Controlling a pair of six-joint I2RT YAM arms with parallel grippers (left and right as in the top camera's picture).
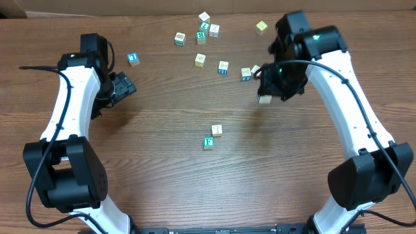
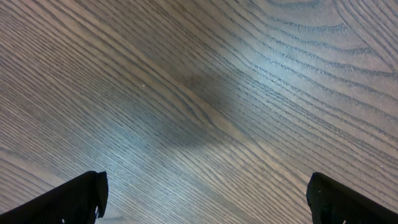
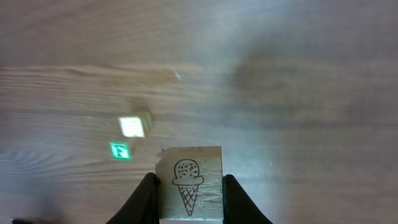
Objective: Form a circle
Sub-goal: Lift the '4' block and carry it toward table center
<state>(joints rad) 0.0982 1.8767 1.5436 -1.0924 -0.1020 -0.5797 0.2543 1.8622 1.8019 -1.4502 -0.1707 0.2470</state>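
Wood table [image 1: 162, 175]. Left gripper [image 2: 205, 196] jaws wide, only bare table between them. Right gripper [image 3: 188, 200] jaws narrow, clamping ice-cream cube [image 3: 189, 165]. Cream cube [image 3: 132, 127] just beside green-face cube [image 3: 119, 150], ahead-left of right jaws.

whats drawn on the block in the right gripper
A brown ice cream cone on the pale block, clearest in the right wrist view.

The left arm [image 1: 62, 110] and right arm [image 1: 344, 97] have white shells, black joints, bulky black bases, thin black cables [image 1: 39, 68], green lights [image 1: 317, 36] and black fingers [image 3: 144, 199].
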